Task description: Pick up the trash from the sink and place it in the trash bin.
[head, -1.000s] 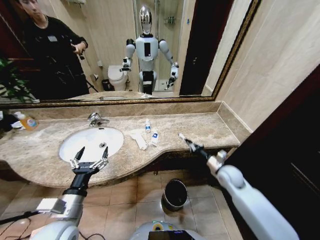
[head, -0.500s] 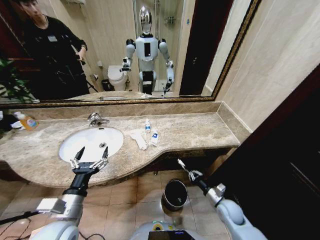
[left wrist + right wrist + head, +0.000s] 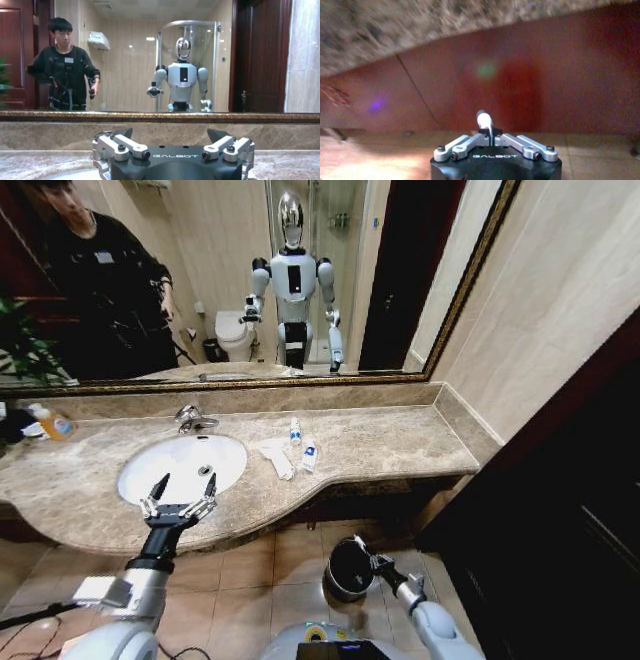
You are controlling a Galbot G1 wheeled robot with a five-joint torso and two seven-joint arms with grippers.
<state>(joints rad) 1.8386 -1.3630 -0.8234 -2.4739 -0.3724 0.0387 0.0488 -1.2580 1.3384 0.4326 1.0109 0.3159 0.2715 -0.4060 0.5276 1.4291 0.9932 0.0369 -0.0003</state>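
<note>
White arms, black "GALBOT"-marked hands

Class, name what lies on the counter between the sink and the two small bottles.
Crumpled white paper lies between the sink and the bottles, per the head view.

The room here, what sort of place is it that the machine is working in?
Most likely a bathroom, perhaps in a hotel. A white oval sink with a chrome faucet sits in a marble counter under a wide framed mirror, and the mirror reflects a toilet and a glass shower enclosure.
</note>
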